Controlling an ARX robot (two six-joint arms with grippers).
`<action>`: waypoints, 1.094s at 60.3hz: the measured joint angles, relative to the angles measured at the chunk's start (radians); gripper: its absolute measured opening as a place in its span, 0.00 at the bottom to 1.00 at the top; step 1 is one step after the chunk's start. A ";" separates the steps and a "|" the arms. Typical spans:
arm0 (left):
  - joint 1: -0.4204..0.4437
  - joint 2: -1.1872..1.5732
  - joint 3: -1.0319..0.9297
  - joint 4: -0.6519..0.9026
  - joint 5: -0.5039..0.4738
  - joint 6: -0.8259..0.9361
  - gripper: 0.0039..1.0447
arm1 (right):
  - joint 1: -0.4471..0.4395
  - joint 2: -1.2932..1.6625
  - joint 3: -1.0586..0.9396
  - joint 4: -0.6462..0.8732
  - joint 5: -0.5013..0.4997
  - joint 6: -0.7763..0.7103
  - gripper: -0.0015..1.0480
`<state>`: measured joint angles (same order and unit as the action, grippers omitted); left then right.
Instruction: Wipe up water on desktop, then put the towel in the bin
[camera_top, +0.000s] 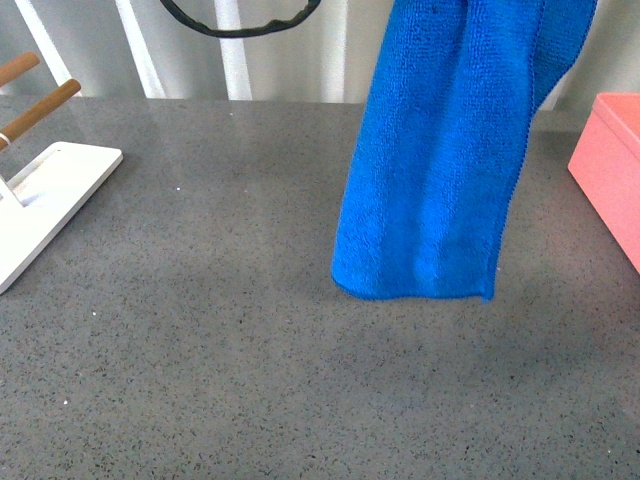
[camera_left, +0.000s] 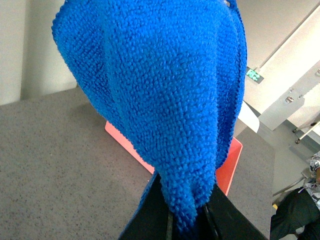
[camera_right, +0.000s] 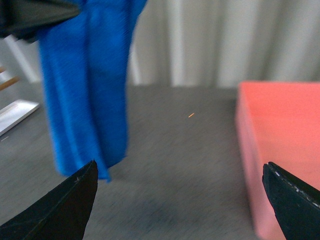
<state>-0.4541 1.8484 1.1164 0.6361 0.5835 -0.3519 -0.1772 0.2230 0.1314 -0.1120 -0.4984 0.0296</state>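
Note:
The blue towel (camera_top: 440, 160) hangs in folds from above the picture, its lower hem just above the speckled grey desktop (camera_top: 220, 340). My left gripper (camera_left: 186, 227) is shut on the towel (camera_left: 160, 95), which drapes over most of that view. The salmon-pink bin (camera_top: 612, 165) stands at the right edge of the desktop, to the right of the hanging cloth; behind the towel in the left wrist view a part of the bin (camera_left: 227, 167) shows. My right gripper (camera_right: 179, 187) is open with nothing between its fingers, low over the desktop (camera_right: 175, 165) between the towel (camera_right: 87, 90) and the bin (camera_right: 280, 150).
A white flat-based rack (camera_top: 45, 195) with wooden rods (camera_top: 40, 108) stands at the far left. A black cable loop (camera_top: 240, 22) hangs at the top in front of a pale wall. A faint darker patch (camera_right: 150, 212) shows on the desktop under the right gripper.

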 joint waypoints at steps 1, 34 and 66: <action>-0.003 0.004 0.000 0.005 0.000 -0.010 0.05 | -0.018 0.038 0.020 0.019 -0.035 -0.001 0.93; -0.007 -0.011 -0.019 0.000 -0.036 -0.069 0.05 | 0.126 0.999 0.291 0.546 -0.169 -0.210 0.93; -0.038 -0.039 -0.019 0.013 -0.019 -0.181 0.05 | 0.283 1.297 0.299 0.753 -0.086 -0.367 0.93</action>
<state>-0.4919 1.8095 1.0973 0.6487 0.5648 -0.5327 0.1055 1.5204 0.4305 0.6407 -0.5842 -0.3374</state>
